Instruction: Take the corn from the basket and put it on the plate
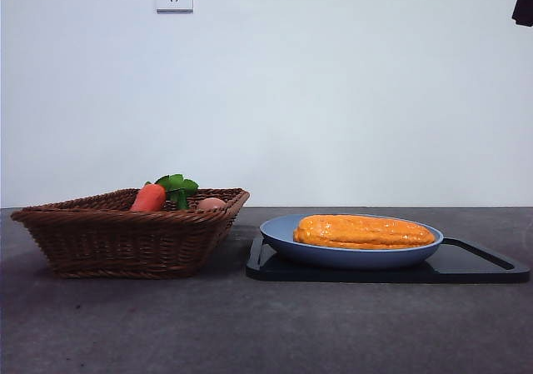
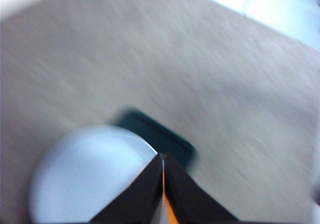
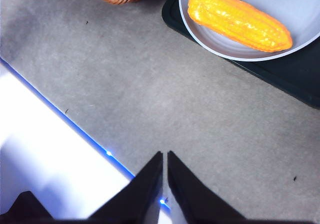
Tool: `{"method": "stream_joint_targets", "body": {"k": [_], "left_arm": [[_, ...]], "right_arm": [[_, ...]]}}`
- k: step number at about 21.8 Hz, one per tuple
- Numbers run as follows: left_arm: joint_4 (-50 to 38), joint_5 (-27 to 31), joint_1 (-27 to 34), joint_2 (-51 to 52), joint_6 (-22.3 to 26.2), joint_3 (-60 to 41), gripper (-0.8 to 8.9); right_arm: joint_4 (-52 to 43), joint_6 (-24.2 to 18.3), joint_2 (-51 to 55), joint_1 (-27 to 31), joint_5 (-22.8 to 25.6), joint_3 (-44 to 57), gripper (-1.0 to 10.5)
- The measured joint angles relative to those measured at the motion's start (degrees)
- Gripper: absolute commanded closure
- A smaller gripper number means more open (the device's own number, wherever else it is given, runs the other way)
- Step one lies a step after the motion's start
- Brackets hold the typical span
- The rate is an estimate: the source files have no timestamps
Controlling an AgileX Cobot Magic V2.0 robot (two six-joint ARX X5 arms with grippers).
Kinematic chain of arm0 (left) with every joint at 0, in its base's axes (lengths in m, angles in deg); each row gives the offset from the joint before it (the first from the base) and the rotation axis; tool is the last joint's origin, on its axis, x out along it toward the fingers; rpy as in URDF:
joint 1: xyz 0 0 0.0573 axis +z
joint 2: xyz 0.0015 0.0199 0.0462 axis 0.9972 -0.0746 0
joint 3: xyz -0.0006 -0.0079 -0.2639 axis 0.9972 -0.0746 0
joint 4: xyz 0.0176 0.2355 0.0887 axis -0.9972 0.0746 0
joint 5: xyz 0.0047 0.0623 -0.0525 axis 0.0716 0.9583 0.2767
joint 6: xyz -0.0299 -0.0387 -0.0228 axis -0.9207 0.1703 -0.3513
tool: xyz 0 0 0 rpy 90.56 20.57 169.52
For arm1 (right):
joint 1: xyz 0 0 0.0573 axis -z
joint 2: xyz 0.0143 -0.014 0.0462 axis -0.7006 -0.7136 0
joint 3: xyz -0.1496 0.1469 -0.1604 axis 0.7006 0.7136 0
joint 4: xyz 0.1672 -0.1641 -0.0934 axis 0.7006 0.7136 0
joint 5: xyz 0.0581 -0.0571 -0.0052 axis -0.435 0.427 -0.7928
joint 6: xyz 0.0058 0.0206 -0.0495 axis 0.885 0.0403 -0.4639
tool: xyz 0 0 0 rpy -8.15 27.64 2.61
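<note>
Corn (image 1: 364, 231) lies lengthwise on the plate (image 1: 350, 259), which sits on a black tray (image 1: 483, 267) on the table (image 1: 250, 324), so I judge the placing step done. Left of the tray, just beside it, stands the basket (image 1: 125, 241), holding a carrot, a green leafy vegetable and a small tan ball (image 1: 211, 203). My right gripper (image 3: 164, 156) hangs over bare table near the edge, jaws pressed together and empty, with the corn well ahead of it. The left gripper (image 2: 163, 159) is also closed on nothing; its view is blurred, showing a pale plate and a dark tray below it. Up at the top of the front view, only black arm tips show. I reckon the next move only calls for parking both arms clear, without touching the plate.
</note>
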Motion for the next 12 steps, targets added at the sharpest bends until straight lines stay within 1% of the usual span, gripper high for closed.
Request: {"method": "stream_joint_targets", "body": {"k": [1, 6, 9, 12], "left_arm": [[-2.3, 0.9, 0.5, 0.0, 0.2, 0.0, 8.07], [-15.1, 1.3, 2.9, 0.7, 0.9, 0.0, 8.07], [-15.3, 1.3, 3.7, 3.4, 2.4, 0.0, 8.07], [-10.5, 1.4, 6.3, 7.5, 7.3, 0.0, 8.07]], "right_arm": [[0.0, 0.0, 0.0, 0.0, 0.0, 0.0, 9.4], [0.0, 0.0, 0.0, 0.0, 0.0, 0.0, 9.4], [0.0, 0.0, 0.0, 0.0, 0.0, 0.0, 9.5], [0.0, 0.0, 0.0, 0.0, 0.0, 0.0, 9.4]]}}
